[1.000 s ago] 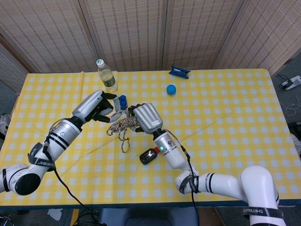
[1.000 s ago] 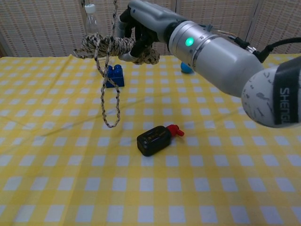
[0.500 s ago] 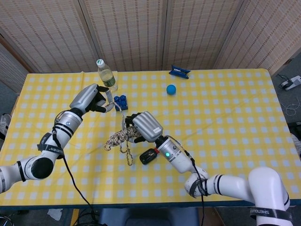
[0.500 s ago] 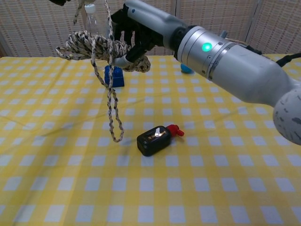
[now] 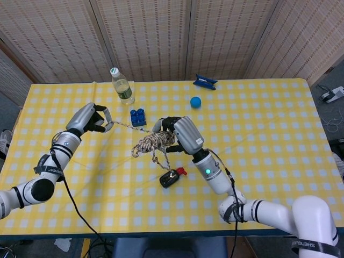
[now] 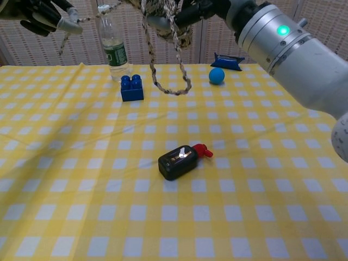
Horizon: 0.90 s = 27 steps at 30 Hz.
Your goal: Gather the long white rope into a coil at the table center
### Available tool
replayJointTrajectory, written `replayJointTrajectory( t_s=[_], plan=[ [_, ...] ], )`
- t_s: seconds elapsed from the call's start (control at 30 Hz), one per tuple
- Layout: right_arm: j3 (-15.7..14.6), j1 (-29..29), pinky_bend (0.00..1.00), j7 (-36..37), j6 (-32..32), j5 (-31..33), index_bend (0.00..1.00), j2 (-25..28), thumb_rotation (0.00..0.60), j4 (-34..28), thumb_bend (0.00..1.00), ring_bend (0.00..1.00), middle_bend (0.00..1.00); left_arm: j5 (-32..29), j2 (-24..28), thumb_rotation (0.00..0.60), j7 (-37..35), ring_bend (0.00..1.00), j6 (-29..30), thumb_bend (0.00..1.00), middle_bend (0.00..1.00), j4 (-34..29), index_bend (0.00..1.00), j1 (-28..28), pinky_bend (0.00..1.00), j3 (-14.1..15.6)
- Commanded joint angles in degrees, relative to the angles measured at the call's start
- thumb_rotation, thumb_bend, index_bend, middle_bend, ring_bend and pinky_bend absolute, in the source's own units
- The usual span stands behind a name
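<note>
The speckled white rope (image 5: 155, 144) hangs bunched in a coil from my right hand (image 5: 177, 133), held above the table's middle. In the chest view the rope (image 6: 166, 32) drops a loop from my right hand (image 6: 187, 12) at the top edge. One taut strand (image 5: 122, 125) runs left to my left hand (image 5: 92, 119), which pinches the rope's end. My left hand (image 6: 46, 15) shows in the chest view's top left corner, gripping that end, with a short tail hanging below it.
The table wears a yellow checked cloth (image 5: 258, 123). On it stand a water bottle (image 5: 122, 86), a blue toy brick (image 5: 138, 116), a blue ball (image 5: 195, 101), a blue packet (image 5: 205, 81) and a black bottle with a red cap (image 5: 171, 177).
My right hand has lifted the rope bundle higher and carried it right. My left hand has drawn away to the left with the rope's end, pulling the strand taut.
</note>
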Motion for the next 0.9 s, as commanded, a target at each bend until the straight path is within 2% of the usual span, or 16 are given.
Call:
replayJointTrajectory(
  t_s=[0.03,0.2,0.5,0.9],
  plan=[
    [1.2,-0.4,0.62,0.9,1.1,0.2,0.79,0.6,0.600,-0.5,0.46,0.61,0.68,1.2,-0.3,0.600,-1.4,1.00,-1.5,0.37,1.00,1.5,0.78,1.8,1.00,0.9],
    [3.3,-1.2,0.62,2.8,2.5,1.2,0.79,1.7,0.600,-1.9,0.45,0.61,0.68,2.5,-1.3,0.600,-3.0,1.00,-3.0,0.37,1.00,4.0,0.78,4.3,1.00,2.2],
    [5.1,-1.5,0.62,4.4,4.1,2.0,0.79,1.4,0.600,-1.9,0.44,0.61,0.68,3.4,-2.7,0.600,-4.8,1.00,-5.0,0.37,1.00,8.1,0.78,6.9,1.00,3.4],
    [7.4,-1.9,0.62,3.3,5.9,4.4,0.79,0.0,0.600,0.4,0.44,0.61,0.68,5.6,-2.0,0.600,-4.1,1.00,-5.3,0.37,1.00,8.9,0.78,9.2,1.00,4.9]
  ],
)
